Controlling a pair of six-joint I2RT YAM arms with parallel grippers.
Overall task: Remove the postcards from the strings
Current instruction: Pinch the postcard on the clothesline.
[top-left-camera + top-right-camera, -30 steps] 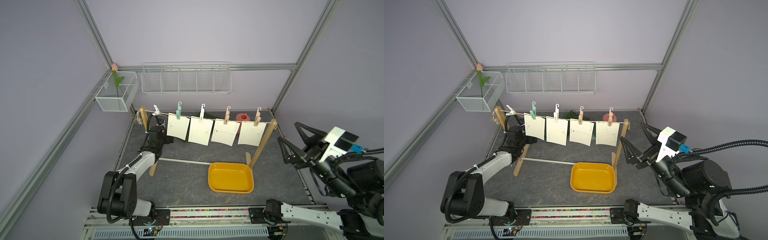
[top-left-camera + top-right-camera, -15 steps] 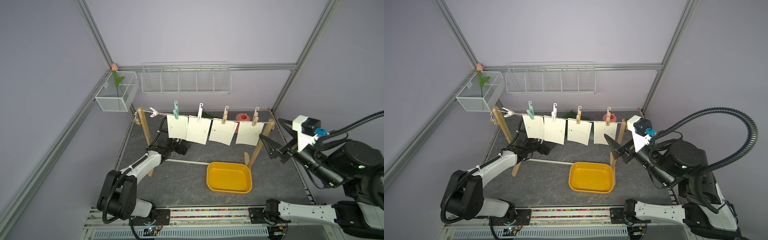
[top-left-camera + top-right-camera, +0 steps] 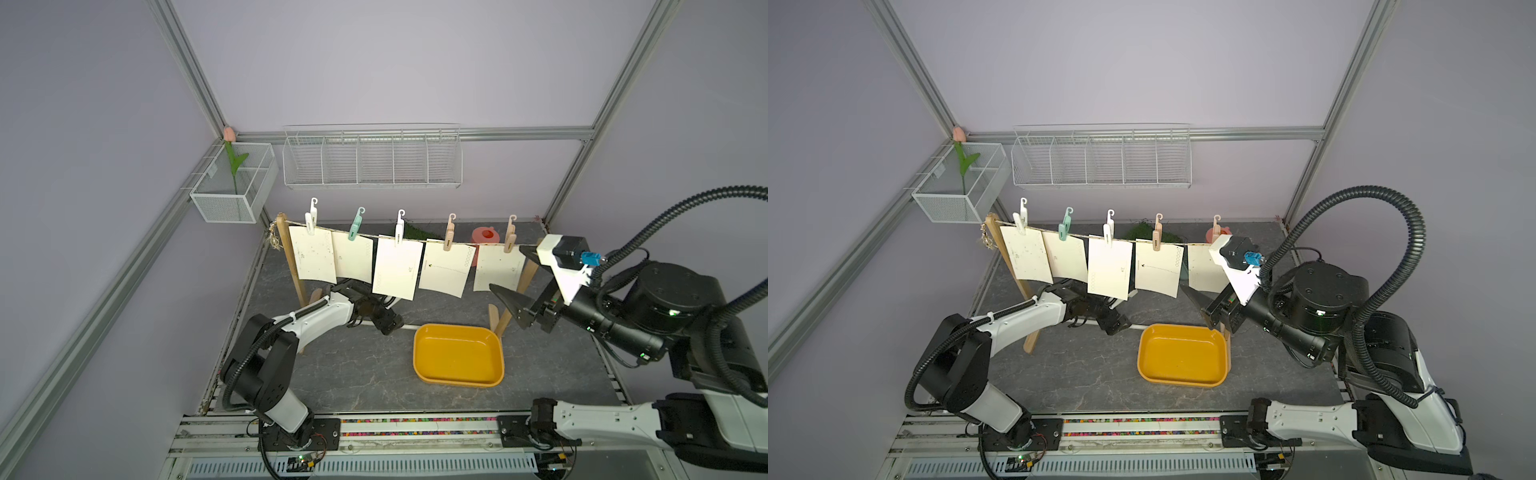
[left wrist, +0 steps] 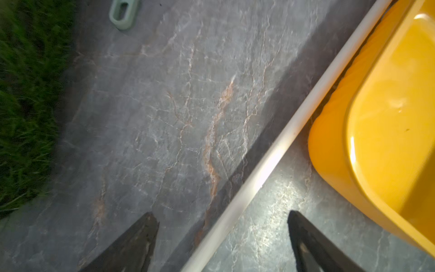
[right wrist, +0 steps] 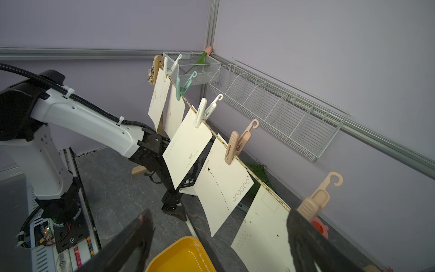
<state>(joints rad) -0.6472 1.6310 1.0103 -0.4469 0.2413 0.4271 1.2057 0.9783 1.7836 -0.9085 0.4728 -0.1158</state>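
**Two open claws at a line of five hung cards**

The right claw (image 5: 219,212) stands wide open and grips nothing. All five postcards (image 3: 397,268) hang from the string (image 5: 215,134), each under its own clothespin. The nearest card (image 5: 263,226) shows in the gap between this claw's fingers. One fingertip (image 5: 299,226) lies at the string beside the peach clothespin (image 5: 315,200); whether it touches cannot be told. The other four cards run along the string away from this claw. The left claw (image 4: 221,217), also spread wide and empty, points down at the grey table (image 4: 176,106) below the middle cards. A white rod (image 4: 270,160) crosses beneath its gap. The yellow tray (image 4: 329,146) lies just past one finger.
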